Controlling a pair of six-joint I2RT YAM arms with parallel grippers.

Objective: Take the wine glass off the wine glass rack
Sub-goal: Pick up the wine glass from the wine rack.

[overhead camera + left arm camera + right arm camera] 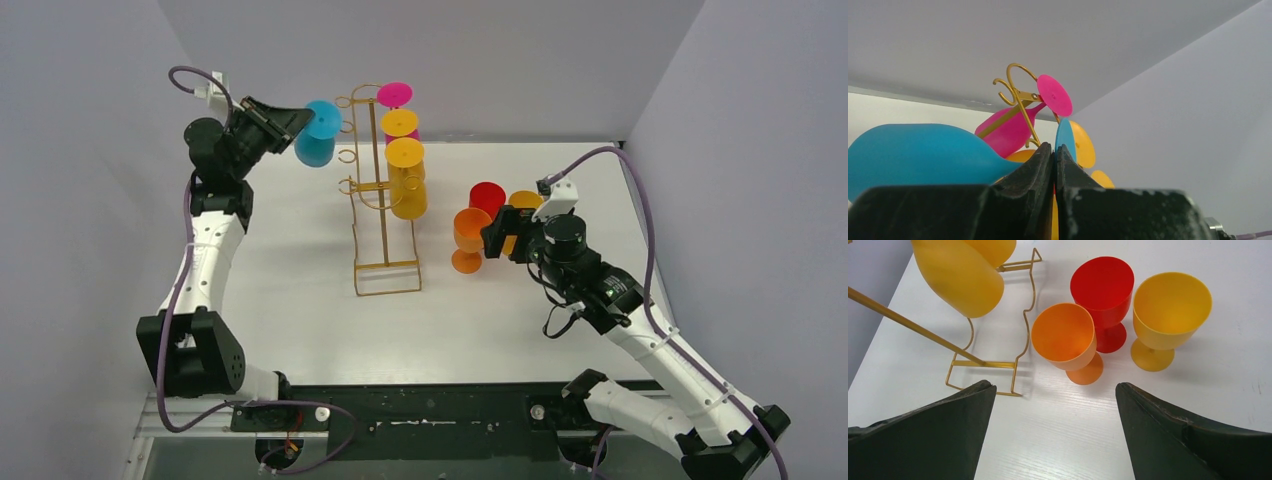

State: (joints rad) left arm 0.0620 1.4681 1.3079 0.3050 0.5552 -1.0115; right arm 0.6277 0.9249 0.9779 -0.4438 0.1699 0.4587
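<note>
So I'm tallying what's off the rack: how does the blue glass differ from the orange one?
The blue wine glass is held upside down, stem pinched in the shut left end effector; the orange wine glass stands upright on the table, ungripped. Blue is left of the wine glass rack, orange right. Both are off it.

The top view looks down from high at the near edge over the whole tabletop (300, 290). The left wrist view sits close behind its gripper (1054, 148), tilted up at the rack (1025, 95) top. The right wrist view looks steeply down near the rack's base. All three share the rack.
</note>
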